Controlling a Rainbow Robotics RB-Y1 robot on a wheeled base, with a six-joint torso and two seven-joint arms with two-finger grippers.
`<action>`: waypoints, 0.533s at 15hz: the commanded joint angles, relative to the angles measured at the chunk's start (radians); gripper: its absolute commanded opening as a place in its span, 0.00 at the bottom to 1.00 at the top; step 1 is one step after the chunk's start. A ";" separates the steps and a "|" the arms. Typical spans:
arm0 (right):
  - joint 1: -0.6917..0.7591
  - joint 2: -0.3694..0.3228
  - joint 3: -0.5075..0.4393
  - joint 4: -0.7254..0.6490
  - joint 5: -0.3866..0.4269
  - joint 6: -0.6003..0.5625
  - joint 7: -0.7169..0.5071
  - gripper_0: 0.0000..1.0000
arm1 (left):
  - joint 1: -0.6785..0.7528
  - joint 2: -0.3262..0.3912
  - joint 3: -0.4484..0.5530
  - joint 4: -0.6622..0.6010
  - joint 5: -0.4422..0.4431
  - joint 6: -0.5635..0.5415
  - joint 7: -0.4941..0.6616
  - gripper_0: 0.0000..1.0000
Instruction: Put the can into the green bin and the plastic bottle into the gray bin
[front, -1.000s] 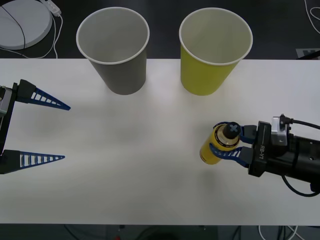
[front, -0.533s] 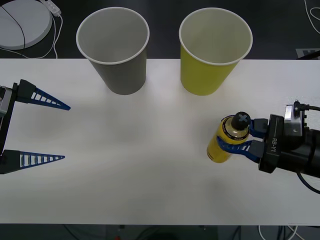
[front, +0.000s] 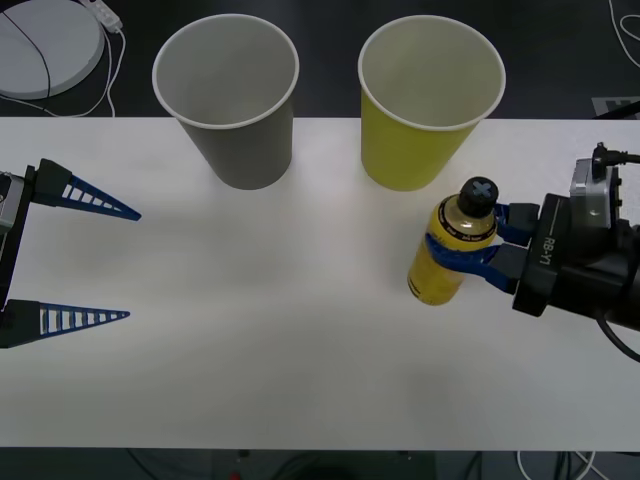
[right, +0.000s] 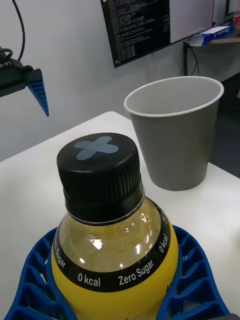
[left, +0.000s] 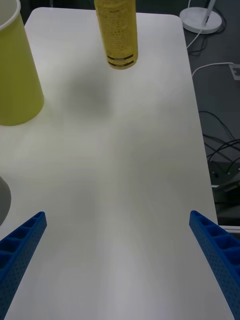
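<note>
Two blue fingers of the right gripper (front: 478, 243) clamp the plastic bottle (front: 452, 251) at its shoulder, lifted clear of the white table (front: 300, 380) at about four o'clock. The left gripper (front: 85, 262) waits at nine o'clock, fingers spread wide, holding nothing. Beyond, the yellow-green bin (front: 428, 98) stands at one o'clock, just behind the bottle; the gray bin (front: 230, 97) stands at eleven o'clock, well apart. The risk looks plain: the yellow-green bin sits between bottle and target, so a low crossing could clip its rim and tip it, or an early release could sort the bottle wrongly.
</note>
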 joint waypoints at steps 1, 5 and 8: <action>-0.001 -0.016 -0.048 -0.044 0.083 0.000 -0.141 0.00 | 0.000 0.000 0.000 0.000 0.000 0.000 0.000 1.00; -0.002 -0.039 -0.110 -0.130 0.232 0.000 -0.382 0.00 | 0.000 0.000 0.000 0.000 0.000 0.000 0.000 1.00; -0.024 -0.042 -0.120 -0.184 0.326 0.000 -0.558 0.00 | 0.000 0.000 0.000 0.000 0.000 0.000 0.000 1.00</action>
